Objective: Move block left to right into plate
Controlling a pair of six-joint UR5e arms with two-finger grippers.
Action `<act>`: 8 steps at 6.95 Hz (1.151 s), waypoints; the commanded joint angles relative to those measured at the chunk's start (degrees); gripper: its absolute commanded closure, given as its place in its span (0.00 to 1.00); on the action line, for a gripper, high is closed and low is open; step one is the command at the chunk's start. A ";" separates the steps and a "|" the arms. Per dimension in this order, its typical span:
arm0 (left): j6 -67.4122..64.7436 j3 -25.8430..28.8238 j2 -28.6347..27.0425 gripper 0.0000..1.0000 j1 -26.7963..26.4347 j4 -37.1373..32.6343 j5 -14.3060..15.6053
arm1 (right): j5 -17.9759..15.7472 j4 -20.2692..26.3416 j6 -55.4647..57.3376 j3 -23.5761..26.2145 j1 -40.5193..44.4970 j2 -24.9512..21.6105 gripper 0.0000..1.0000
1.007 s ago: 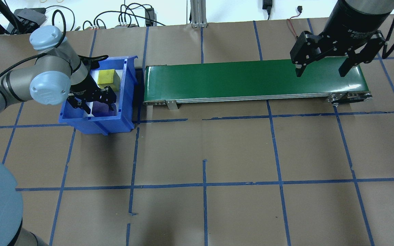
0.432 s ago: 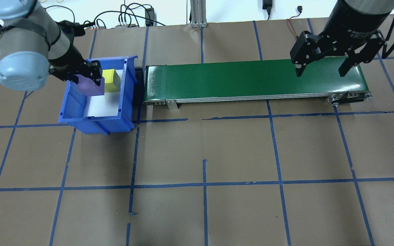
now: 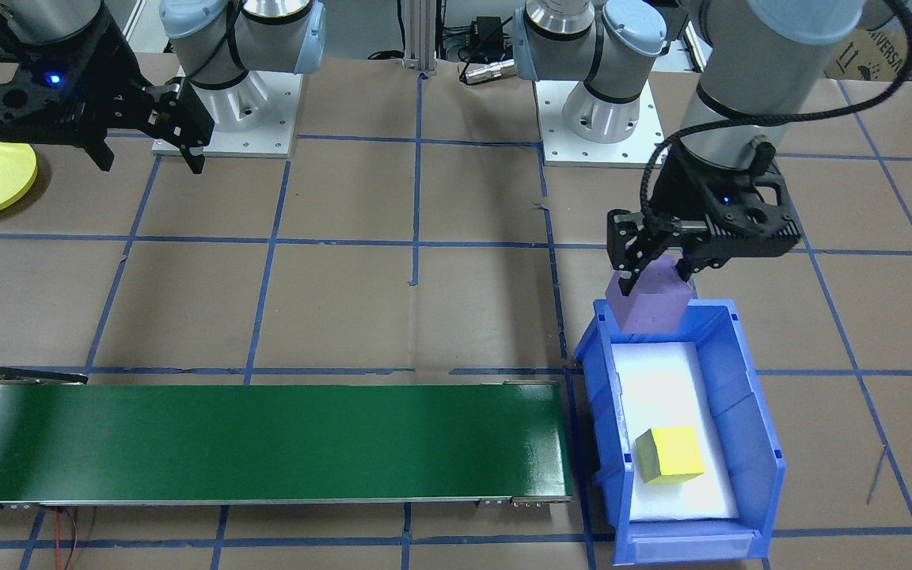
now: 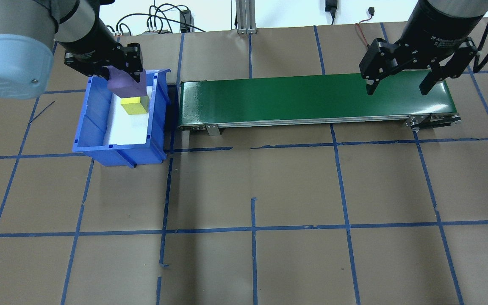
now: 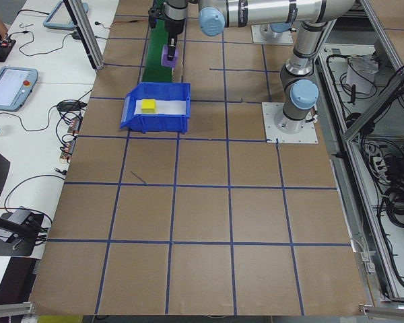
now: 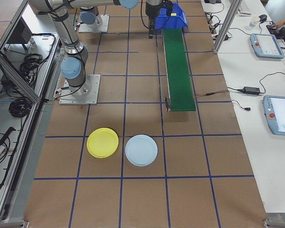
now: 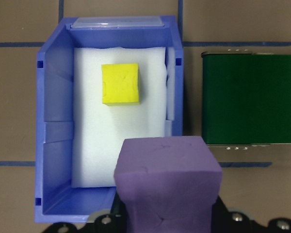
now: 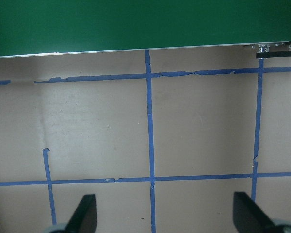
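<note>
Left pincer (image 3: 656, 277) is clamped on a purple block (image 3: 651, 299), one finger on each side, and holds it in the air over the end of the blue bin (image 3: 749, 412) nearest the robot's base. In the left wrist view the block fills the lower centre, with the bin's white foam liner (image 7: 119, 145) below it. A yellow block (image 3: 669, 455) lies on that liner toward the far end of the bin, apart from the purple one and not touched by anything.

The bin stands on the table (image 4: 252, 190), just beside the left end of the green conveyor belt (image 4: 311, 99); the two are close but a narrow gap shows between them. The belt surface is bare.

Right pincer (image 4: 396, 87) hangs over the table on the robot's side of the belt with its fingers spread wide, holding nothing. Its wrist view shows both fingertips (image 8: 85, 213) far apart over brown paper and blue tape lines, with the belt edge along the top.

Yellow plate (image 6: 102, 142) lies flat on the table on the robot's right side, beyond the right end of the belt and well apart from the purple block. A pale blue plate (image 6: 141, 150) sits just beside it, not touching. In the front-facing view the yellow plate shows at the left edge.
</note>
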 commanded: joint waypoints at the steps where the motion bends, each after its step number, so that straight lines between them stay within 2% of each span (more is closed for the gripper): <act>1: -7.58 0.14 -8.21 0.68 -6.10 7.29 -0.09 | -0.09 0.00 -0.13 -0.09 -0.04 0.00 0.00; 3: -12.68 0.22 -16.92 0.68 -9.80 14.09 0.00 | -0.09 0.00 -0.31 -0.09 -0.04 0.00 0.00; 4: -12.78 0.22 -20.10 0.60 -9.81 18.98 -0.17 | -0.09 0.00 -0.31 -0.09 -0.04 0.00 0.00; 5: -12.70 0.22 -21.17 0.27 -9.81 19.38 -0.09 | -0.09 0.00 -0.31 -0.09 -0.04 0.00 0.00; 7: -12.43 1.27 -21.36 0.02 -9.81 19.65 0.26 | -0.09 0.00 -0.31 -0.09 -0.04 0.00 0.00; 8: -12.08 2.41 -20.49 0.00 -9.81 19.65 0.61 | -0.09 0.00 -0.31 -0.09 -0.13 0.00 0.00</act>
